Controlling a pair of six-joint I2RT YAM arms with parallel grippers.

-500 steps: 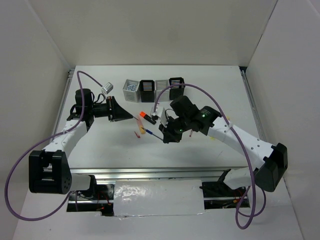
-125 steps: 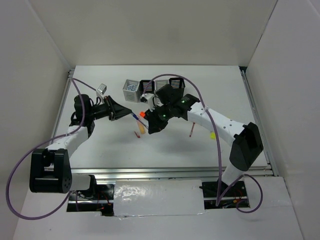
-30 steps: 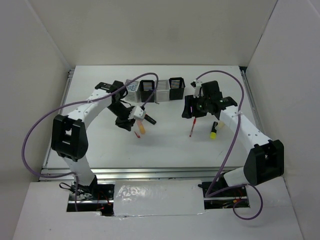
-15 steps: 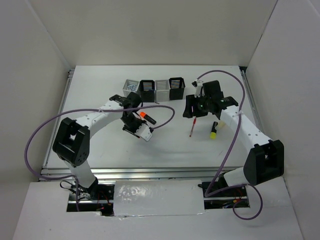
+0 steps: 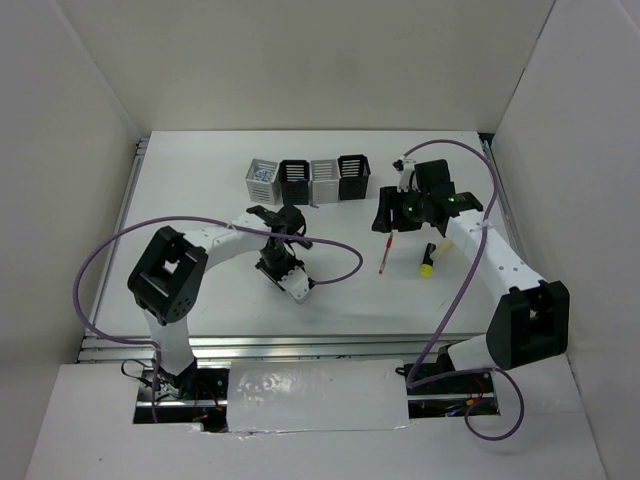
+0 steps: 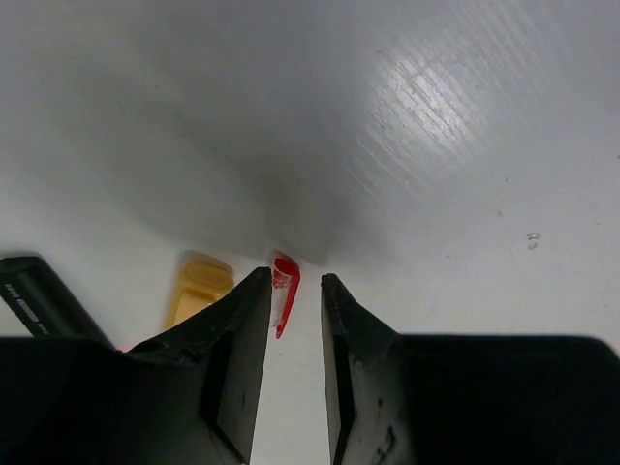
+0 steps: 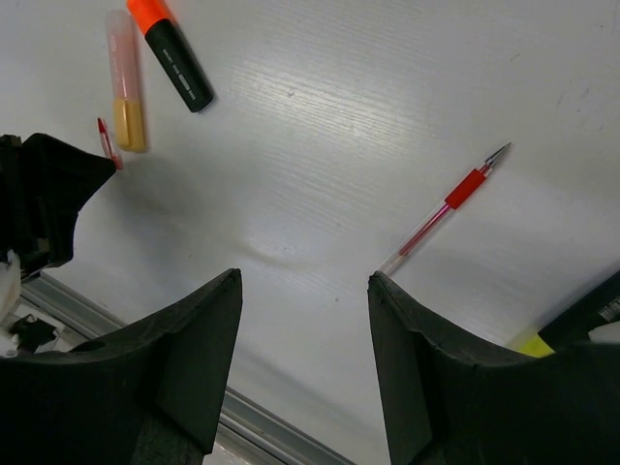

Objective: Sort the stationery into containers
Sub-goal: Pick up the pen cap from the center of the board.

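Shifted nearer since the previous frame, left gripper [image 6: 295,280] is shown narrowly parted astride tiny red piece [image 6: 284,291], not clamped; right gripper [image 7: 303,281] is held wide, empty.

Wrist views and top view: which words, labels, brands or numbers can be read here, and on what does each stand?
No text can be read.
On the orange-black highlighter: white print along the black body, too small to read.
On the yellow-black highlighter: faint white marks, cut off and unreadable.
On the dark barrel at the left wrist view's edge: white lettering, blurred.
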